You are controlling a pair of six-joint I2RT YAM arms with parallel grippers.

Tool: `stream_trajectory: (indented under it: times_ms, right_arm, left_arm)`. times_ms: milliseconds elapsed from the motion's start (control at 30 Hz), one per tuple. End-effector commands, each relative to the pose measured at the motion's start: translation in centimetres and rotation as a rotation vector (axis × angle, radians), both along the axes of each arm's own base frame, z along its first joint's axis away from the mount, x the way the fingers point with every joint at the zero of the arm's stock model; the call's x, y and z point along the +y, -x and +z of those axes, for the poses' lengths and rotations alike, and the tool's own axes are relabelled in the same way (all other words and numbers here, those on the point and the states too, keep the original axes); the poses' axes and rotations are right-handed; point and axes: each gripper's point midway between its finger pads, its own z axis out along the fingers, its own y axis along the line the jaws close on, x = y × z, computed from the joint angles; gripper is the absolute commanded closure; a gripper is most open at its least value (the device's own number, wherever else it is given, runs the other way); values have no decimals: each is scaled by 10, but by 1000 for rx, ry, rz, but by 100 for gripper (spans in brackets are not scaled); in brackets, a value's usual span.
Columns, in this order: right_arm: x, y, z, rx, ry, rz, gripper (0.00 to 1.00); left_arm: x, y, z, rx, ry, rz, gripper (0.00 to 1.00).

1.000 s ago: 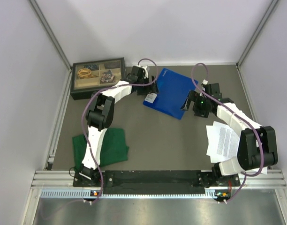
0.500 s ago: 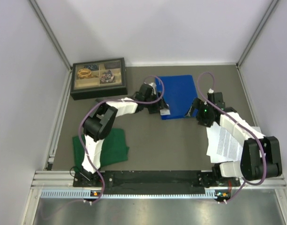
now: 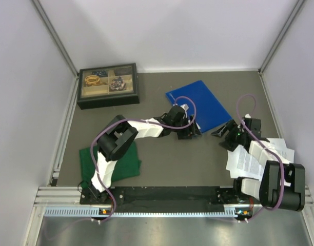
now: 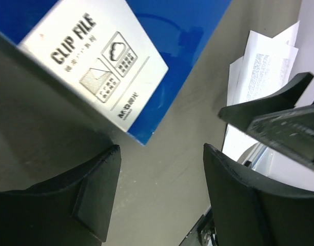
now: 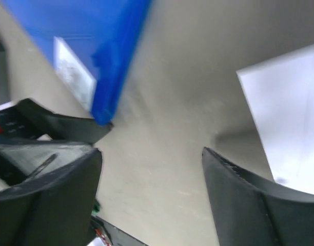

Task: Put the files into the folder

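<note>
Left gripper: jaws standing apart, gripping nothing, hovering just off the labelled corner of the folder. Right gripper: jaws likewise gaping, empty, sitting between folder and files. Folder is lying flat toward the far side of the table. Files are lying loose beside the right arm's base. Green cloth is lying near the left base. Compartment box is sitting at far left.

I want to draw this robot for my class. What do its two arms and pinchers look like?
Both arms have chunky white links joined by rounded black joints: the left arm and the right arm. A thin purplish cable loops along each one. The left gripper and right gripper are matte black, each with two broad, curved, wedge-shaped fingers.
</note>
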Motion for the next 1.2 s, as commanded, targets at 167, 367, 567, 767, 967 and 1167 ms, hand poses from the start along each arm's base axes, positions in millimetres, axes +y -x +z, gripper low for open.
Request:
stream_trajectory:
  times_ms: [167, 367, 567, 767, 967, 1167]
  right_arm:
    - [2, -50, 32, -216, -134, 69, 37]
    - [2, -63, 29, -209, -153, 72, 41]
    - [8, -69, 30, -251, -195, 95, 52]
    - [21, -73, 24, -235, -186, 131, 55]
    - [29, -76, 18, -233, -249, 130, 63]
    - [29, -75, 7, -199, -276, 112, 60]
  left_arm:
    - [24, -42, 48, -222, -97, -17, 30]
    - [23, -89, 65, -234, 37, 25, 37]
    - [23, -117, 48, -226, 52, 73, 40]
    - [33, -122, 20, -205, 25, 103, 41]
    - [39, -116, 4, -164, 10, 103, 43]
    - [43, -108, -3, -140, 9, 108, 43]
